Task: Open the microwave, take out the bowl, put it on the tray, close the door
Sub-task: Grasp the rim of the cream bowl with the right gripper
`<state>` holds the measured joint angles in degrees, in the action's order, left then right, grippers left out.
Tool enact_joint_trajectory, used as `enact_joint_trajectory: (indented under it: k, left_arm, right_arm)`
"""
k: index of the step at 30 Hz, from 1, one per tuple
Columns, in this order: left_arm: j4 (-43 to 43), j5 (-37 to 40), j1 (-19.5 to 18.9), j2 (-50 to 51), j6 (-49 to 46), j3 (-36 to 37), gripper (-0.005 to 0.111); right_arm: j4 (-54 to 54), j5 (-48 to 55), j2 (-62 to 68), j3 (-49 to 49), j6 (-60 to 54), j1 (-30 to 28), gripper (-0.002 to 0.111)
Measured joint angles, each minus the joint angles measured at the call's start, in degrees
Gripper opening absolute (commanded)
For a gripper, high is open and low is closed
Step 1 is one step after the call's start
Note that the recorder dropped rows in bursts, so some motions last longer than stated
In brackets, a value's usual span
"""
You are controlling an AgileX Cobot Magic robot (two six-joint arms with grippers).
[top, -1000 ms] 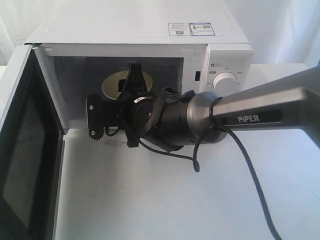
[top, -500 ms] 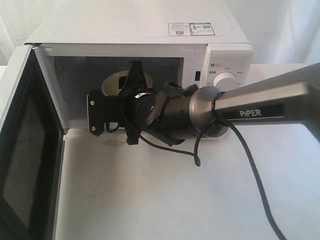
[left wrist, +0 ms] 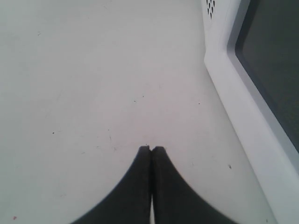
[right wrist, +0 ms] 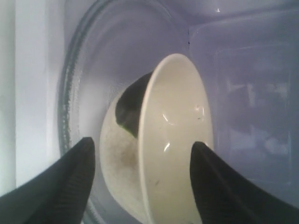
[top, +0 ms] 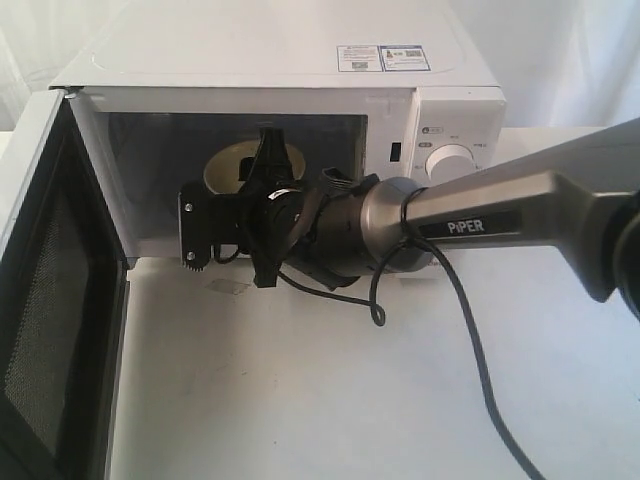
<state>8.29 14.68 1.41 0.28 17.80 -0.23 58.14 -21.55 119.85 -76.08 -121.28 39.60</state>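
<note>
Microwave [top: 450, 110]: right hand [right wrist: 142, 142] wide, flanking bowl [right wrist: 177, 140].

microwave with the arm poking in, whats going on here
The microwave has its door swung open and the cream bowl sits inside on the glass plate. The right tool reaches in with jaws open at the bowl, nothing gripped yet. The left tool hangs shut over the table beside the door.

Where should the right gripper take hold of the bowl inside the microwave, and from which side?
Probably the near rim, from the open front. The bowl sits mouth-up on the turntable, walled in elsewhere; the right gripper, open with jaws stacked, could pinch its flared wall, one jaw inside, one outside.
</note>
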Motion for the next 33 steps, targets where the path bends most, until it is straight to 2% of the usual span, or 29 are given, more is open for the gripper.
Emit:
enact_joint_trajectory:
  k: [17, 28, 30, 33]
  left_arm:
    - [0.0, 0.0, 0.0, 0.0, 0.0, 0.0, 0.0]
    - [0.0, 0.0, 0.0, 0.0, 0.0, 0.0, 0.0]
    - [0.0, 0.0, 0.0, 0.0, 0.0, 0.0, 0.0]
    - [0.0, 0.0, 0.0, 0.0, 0.0, 0.0, 0.0]
  right_arm:
    - [0.0, 0.5, 3.0, -3.1, 0.0, -1.0, 0.055]
    - [0.9, 0.6, 3.8, -3.2, 0.0, -1.2, 0.005]
    - [1.1, 0.6, 3.8, -3.2, 0.0, -1.2, 0.0]
    - [1.1, 0.6, 3.8, -3.2, 0.0, -1.2, 0.0]
